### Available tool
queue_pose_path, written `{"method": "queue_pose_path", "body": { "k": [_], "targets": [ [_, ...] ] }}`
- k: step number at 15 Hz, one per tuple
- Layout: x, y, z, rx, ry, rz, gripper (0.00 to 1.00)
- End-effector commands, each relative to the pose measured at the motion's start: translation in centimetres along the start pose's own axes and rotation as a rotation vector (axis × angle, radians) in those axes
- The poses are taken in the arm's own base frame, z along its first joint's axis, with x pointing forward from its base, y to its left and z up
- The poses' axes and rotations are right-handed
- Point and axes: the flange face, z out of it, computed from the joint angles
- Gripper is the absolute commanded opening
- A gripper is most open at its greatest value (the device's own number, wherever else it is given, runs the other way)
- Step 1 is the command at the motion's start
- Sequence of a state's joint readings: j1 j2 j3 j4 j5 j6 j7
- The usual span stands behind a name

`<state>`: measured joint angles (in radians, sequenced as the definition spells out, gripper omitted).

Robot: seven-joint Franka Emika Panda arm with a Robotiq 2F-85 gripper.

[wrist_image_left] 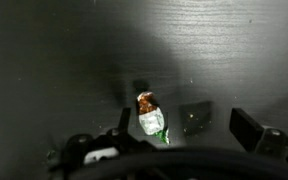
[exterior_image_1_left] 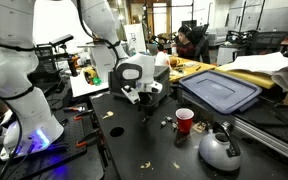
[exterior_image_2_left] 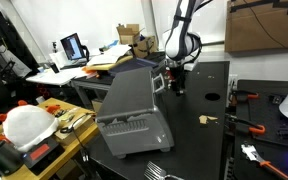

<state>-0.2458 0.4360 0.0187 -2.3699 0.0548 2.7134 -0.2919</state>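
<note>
In an exterior view, the pincer [exterior_image_1_left: 144,104] hovers low over the desk [exterior_image_1_left: 134,150], jaws apart; red cup [exterior_image_1_left: 185,121] at its four o'clock, contents unseen. In an exterior view, grey bin [exterior_image_2_left: 132,110], contents hidden. Wrist view: wrapped candy [wrist_image_left: 151,117] lies untouched between the fingers; looks like the approach; a grasp needs a straight drop, then a squeeze.

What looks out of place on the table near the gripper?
A small wrapped candy lies loose on the dark table, close to the open gripper. In an exterior view, pale scraps are scattered over the tabletop. Nothing looks spilled or broken.
</note>
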Motion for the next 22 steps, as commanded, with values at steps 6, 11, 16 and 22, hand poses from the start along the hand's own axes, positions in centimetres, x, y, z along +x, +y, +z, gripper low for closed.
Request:
{"method": "queue_pose_path", "body": {
  "k": [6, 11, 16, 22],
  "targets": [
    [0.2, 1.0, 1.1, -0.026, 0.048, -0.034, 0.98],
    [0.2, 1.2, 1.1, -0.036, 0.063, -0.033, 0.53],
    [0.0, 1.7, 0.4, -0.051, 0.065, -0.025, 0.16],
    [-0.2, 2.7, -0.8, -0.07, 0.052, 0.011, 0.06]
  ]
}}
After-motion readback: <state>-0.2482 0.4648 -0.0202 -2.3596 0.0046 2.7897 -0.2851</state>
